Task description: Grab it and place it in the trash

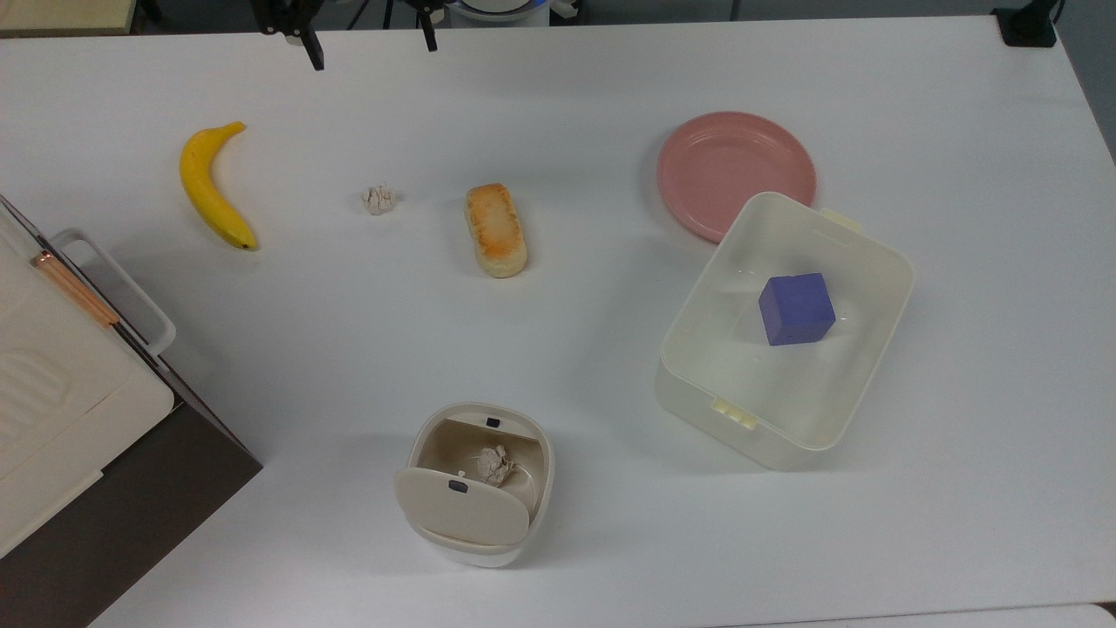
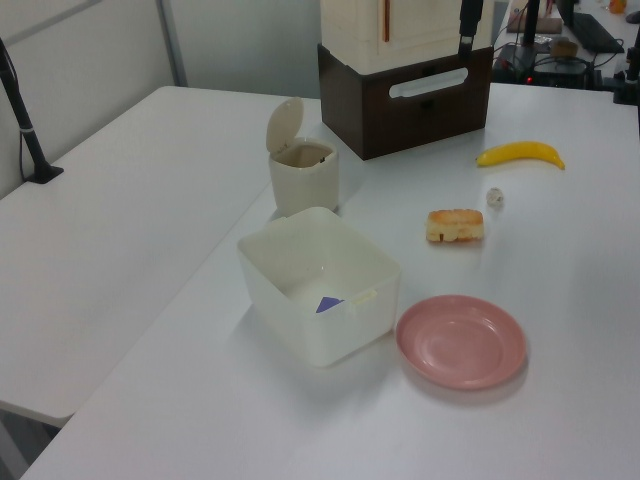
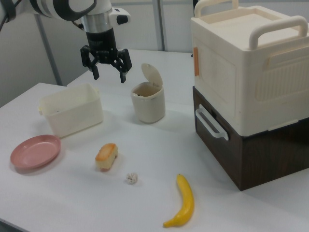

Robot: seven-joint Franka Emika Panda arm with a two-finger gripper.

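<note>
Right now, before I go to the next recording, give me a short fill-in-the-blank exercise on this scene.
1. The small paper wad lies on the table between the bread roll and the ____.
2. The bin has its lid ____.
3. Inside the cream tub sits a ____ cube.
4. The gripper hangs with its fingers ____.

Missing words: banana; open; purple; open

Bin lid point(image 1: 462, 510): dark button, unmarked as far as can be seen.
Other things: 0 legible texts.

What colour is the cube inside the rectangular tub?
Blue-purple cube, clearest in the top view.
</note>
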